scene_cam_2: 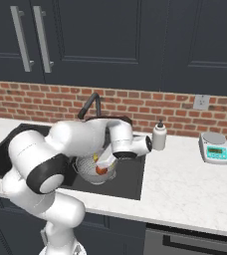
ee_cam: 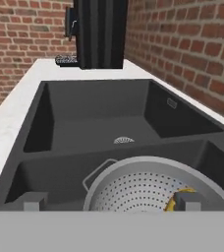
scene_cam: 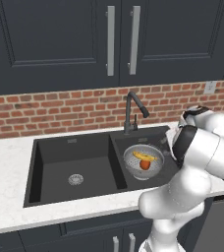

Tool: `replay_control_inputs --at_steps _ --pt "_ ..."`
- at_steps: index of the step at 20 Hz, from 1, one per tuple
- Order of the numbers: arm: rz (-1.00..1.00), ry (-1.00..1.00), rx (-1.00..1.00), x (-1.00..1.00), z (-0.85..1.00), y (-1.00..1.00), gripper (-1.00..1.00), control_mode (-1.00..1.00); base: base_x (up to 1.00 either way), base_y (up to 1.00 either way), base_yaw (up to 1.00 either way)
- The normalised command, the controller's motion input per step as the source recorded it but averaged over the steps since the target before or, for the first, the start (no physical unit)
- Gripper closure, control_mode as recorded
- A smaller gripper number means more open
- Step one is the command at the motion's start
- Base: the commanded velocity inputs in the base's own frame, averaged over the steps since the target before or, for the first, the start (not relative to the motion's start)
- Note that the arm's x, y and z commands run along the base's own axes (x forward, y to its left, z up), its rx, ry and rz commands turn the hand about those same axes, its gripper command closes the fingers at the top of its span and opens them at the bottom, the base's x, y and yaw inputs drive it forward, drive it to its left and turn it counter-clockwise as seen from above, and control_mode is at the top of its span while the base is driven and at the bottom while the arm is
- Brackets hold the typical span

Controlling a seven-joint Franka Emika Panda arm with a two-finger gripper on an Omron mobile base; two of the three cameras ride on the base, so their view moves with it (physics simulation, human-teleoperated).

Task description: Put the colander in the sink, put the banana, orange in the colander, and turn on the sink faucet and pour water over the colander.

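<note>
The colander (scene_cam: pixel 143 161) sits in the right basin of the black sink (scene_cam: pixel 74 162), and inside it lie the banana (scene_cam: pixel 144 157) and, just in front of it, the orange (scene_cam: pixel 146 165), the two touching or nearly so. From the right base view the colander (scene_cam_2: pixel 93 172) shows beneath the robot's forearm, with the orange (scene_cam_2: pixel 101 170) and a bit of the banana (scene_cam_2: pixel 96 158) visible inside. The faucet (scene_cam: pixel 133 110) rises from the back edge of the sink, between the two basins, with its arched spout reaching toward the right basin; no water can be seen running from it. The gripper (ee_cam: pixel 111 201) hangs low over the near edge of the colander (ee_cam: pixel 148 189), its two fingertips standing wide apart and holding nothing; a sliver of the banana (ee_cam: pixel 175 199) shows just beside the right fingertip. Beyond the colander, the left basin shows its round silver drain (ee_cam: pixel 124 140). On the white counter (scene_cam_2: pixel 185 174), to the right of the sink, stand a white soap bottle (scene_cam_2: pixel 159 136) and, farther along, a small scale (scene_cam_2: pixel 214 147).
</note>
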Motion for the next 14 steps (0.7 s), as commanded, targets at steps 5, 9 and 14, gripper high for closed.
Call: replay_control_inputs --at_steps 5,9,14 --pt "-0.13 -0.22 0.0 -0.01 0.32 0.02 -1.0 -1.0 0.0 0.0 0.0" --pt "-0.18 -0.14 0.0 0.0 0.29 0.07 -1.0 -1.0 0.0 0.0 0.0" --pt "-0.16 -0.06 0.0 0.0 0.32 0.0 -1.0 -1.0 0.0 0.0 0.0"
